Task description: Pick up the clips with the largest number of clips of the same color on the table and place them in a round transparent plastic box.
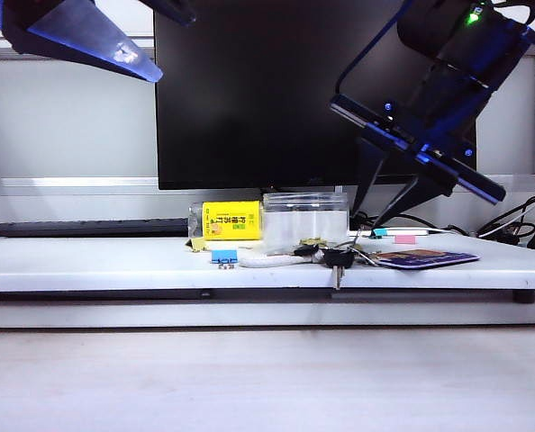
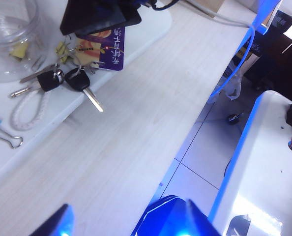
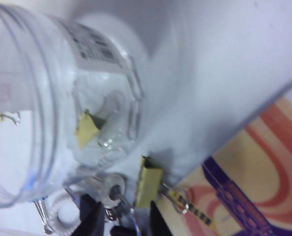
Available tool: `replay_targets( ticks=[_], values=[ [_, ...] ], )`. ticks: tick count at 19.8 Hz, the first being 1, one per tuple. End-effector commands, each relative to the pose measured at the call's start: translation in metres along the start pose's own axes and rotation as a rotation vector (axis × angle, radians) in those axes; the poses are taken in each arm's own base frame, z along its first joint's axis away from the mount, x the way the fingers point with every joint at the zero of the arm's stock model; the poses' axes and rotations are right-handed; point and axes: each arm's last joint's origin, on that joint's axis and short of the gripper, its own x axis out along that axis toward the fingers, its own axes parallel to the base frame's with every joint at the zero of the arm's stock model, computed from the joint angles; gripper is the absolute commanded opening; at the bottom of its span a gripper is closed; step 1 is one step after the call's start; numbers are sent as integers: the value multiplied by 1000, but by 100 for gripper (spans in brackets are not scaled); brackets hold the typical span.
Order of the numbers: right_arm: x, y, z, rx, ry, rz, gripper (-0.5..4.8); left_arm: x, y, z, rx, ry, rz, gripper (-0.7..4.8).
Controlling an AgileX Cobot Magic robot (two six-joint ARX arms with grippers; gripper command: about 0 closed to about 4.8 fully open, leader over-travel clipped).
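The round transparent plastic box [image 3: 47,98] stands on the white board with one pale-yellow clip [image 3: 87,130] lying inside it. A second pale-yellow clip [image 3: 148,182] lies outside, close to the box wall and at the edge of a printed card [image 3: 254,167]. My right gripper [image 3: 126,223] hangs open just above this clip and the keys, with nothing between its fingers. In the exterior view it [image 1: 376,211] reaches down just right of the box [image 1: 305,216]. My left gripper [image 2: 111,228] is open and empty, held high at the left [image 1: 87,36] over the wooden desk.
A bunch of keys [image 2: 62,78] on a white cord lies at the board's front edge, next to a blue binder clip [image 1: 223,256]. A clear container with a yellow label [image 1: 231,220] stands left of the box. A monitor stands behind. Cables run at the right.
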Motion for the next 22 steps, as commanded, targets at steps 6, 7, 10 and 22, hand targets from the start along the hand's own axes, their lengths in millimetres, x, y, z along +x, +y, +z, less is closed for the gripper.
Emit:
replay_targets(
  ticks=[6, 7, 10, 22],
  values=[
    [10, -1, 2, -1, 2, 8, 115, -1, -1, 2, 24, -16, -2, 305],
    [10, -1, 2, -2, 2, 9, 88, -1, -1, 2, 24, -17, -2, 305],
    [10, 0, 3, -3, -3, 13, 48, -1, -1, 2, 24, -17, -2, 305],
    [10, 1, 7, -13, -42, 26, -2, -1, -1, 2, 23, -15, -2, 305]
  ],
)
